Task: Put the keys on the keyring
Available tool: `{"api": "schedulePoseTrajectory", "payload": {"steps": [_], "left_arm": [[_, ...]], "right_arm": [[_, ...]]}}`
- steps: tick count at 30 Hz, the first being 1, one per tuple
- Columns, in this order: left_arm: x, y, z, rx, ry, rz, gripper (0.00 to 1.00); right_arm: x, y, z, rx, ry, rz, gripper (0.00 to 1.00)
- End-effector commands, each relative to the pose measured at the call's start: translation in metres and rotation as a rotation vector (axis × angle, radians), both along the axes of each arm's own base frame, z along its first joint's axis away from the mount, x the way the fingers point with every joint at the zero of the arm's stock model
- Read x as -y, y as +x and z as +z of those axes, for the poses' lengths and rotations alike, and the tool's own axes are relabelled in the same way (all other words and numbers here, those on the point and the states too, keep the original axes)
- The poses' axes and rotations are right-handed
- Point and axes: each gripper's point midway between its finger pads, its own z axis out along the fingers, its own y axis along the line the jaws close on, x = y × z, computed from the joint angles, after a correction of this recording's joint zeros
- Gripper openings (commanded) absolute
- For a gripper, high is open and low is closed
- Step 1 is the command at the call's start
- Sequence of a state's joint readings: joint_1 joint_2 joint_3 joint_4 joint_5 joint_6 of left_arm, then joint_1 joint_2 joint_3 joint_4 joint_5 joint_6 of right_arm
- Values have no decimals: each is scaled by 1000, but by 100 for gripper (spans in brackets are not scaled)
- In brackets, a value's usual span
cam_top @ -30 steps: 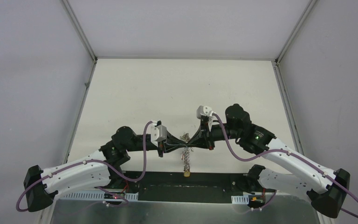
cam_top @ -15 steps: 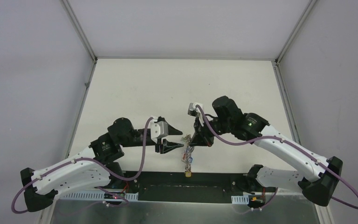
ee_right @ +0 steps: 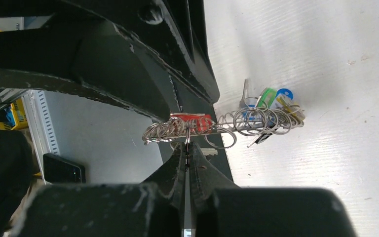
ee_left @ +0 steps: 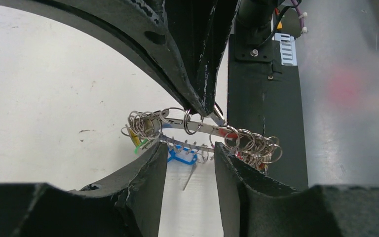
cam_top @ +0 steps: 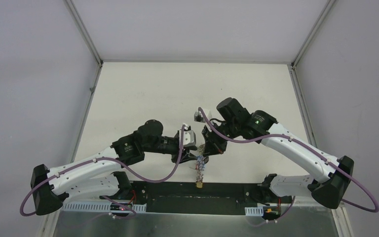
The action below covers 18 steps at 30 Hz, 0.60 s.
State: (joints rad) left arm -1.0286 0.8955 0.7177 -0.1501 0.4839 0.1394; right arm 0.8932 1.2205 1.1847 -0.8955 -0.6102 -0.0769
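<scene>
**Metal keyring [ee_left: 197, 129] hanging by one pinch**

Near: left gripper [ee_left: 190, 150] open, fingers [ee_left: 143, 173] on either side of the keyring and just under it, not squeezing. Farther: right gripper [ee_left: 203, 109] shut tight on the ring's wire, holding it up in the air over the table [ee_left: 39, 98]. Could slip or swing away if bumped from below by the left fingers. One second ago: left gripper shut at the ring too; now let go and turned in closer.

No writing, brand, number or sign can be read in any view (the plastic tags [ee_right: 266, 96] on the keyring [ee_right: 222, 129], right of centre, show plain colour only).
</scene>
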Motion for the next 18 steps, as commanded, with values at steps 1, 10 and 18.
{"api": "schedulePoseTrajectory", "payload": {"steps": [1,10,18], "left_arm": [[9,-4,28,43,-80,-47,40],[19,-10,32,20,-123,-90,28],[20,-11,27,-11,-112,-93,16]], "right_arm": [[-9,0,29,19,87,19,0],[-10,-1,27,16,93,23,0],[-11,-1,26,16,92,22,0]]}}
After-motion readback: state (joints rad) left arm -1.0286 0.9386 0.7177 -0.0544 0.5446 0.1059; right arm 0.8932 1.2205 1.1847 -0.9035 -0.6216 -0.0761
